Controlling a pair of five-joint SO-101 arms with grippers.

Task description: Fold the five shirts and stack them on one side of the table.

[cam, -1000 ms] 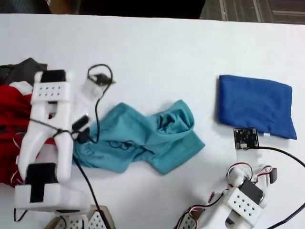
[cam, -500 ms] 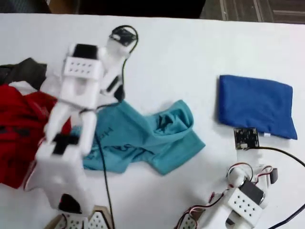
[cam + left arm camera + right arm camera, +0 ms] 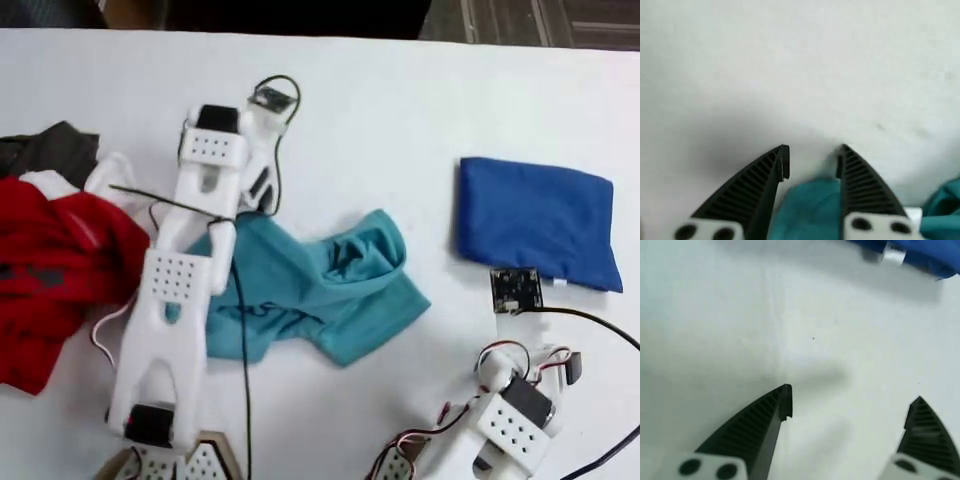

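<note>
Plainly, the teal shirt [image 3: 320, 285] is the piece in hand: it lies crumpled near the middle of the table [image 3: 400, 100], its long axis running across from the left arm's side toward the right arm's. One end spreads flatter toward the near edge, and a rumpled hump sits on its far side. Which end is collar and which is hem I cannot tell. It looks light, limp and easily dragged, so it should bunch rather than slide flat. I judge the sound holds to be at an edge or corner, pinching a single layer rather than the hump. The left gripper [image 3: 812, 150] is at the shirt's far corner on the left arm's side. Its fingers [image 3: 765, 180] are still part open, with bare table between the tips and teal cloth only lower in the gap, which looks like no pinch yet on that corner. The right gripper [image 3: 850, 400] hangs over bare table with its fingers spread wide and nothing between them. It is just beside the folded blue shirt [image 3: 535, 220], which lies flat at the right arm's side. At the opposite edge a red shirt [image 3: 50, 270] lies heaped against a dark grey garment [image 3: 45, 148], both unfolded.
</note>
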